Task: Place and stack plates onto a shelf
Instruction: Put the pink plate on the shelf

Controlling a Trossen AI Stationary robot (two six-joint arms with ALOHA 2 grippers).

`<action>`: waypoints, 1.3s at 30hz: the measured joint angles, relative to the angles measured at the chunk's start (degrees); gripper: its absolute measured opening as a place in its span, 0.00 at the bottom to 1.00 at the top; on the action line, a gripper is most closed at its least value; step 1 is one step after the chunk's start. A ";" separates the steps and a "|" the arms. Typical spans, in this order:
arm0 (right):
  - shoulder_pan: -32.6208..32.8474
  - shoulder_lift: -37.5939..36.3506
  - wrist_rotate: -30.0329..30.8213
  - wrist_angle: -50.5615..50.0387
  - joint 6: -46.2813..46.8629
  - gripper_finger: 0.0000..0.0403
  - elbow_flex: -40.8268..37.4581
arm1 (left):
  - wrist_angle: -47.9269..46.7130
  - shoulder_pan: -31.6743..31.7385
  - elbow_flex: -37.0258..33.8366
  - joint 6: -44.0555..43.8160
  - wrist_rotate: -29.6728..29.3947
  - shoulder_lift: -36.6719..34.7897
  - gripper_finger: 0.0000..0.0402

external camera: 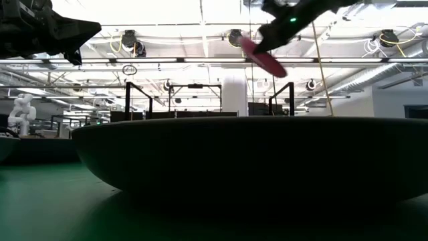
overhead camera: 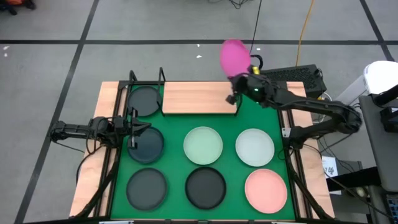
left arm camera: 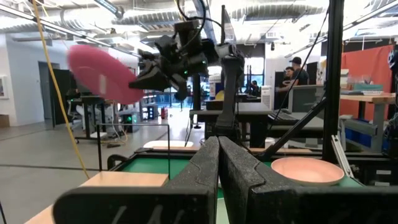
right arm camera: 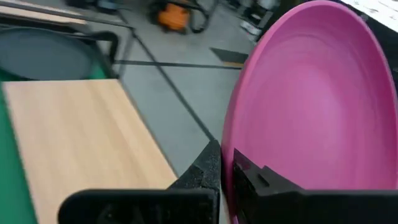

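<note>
Four dark plates [overhead camera: 147, 187], two green [overhead camera: 203, 145], one pink [overhead camera: 266, 188] are lying below; right pincer [overhead camera: 239, 79] is pinching the magenta plate [overhead camera: 234, 57], left pincer [overhead camera: 138, 128] pressed together.

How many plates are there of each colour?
Dark grey plates: 4
Pale green plates: 2
Light pink plate: 1
Magenta plate, held up by the right gripper: 1
Total: 8

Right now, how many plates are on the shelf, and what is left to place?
No plate lies on the shelf. In hand: the right gripper holds the magenta plate tilted in the air by the shelf's far right corner. Seven remain on the green mat; the left gripper, shut and empty, hovers over one.
</note>
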 joint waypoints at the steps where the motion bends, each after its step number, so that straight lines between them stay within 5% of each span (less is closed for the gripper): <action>1: 0.24 2.19 -1.66 0.88 -0.56 0.00 1.10 | -0.02 0.00 0.00 0.00 0.02 0.00 0.04; 11: 0.86 21.47 -15.51 9.38 -4.84 0.00 8.87 | -0.02 -0.02 0.00 0.00 0.01 0.00 0.04; 24: 3.27 40.87 -20.60 8.46 -8.92 0.00 21.43 | -0.01 -0.02 0.00 -0.01 0.01 0.00 0.04; 39: 5.08 44.39 -20.65 4.11 -9.02 0.00 23.29 | -0.02 0.00 0.00 0.00 0.02 0.00 0.04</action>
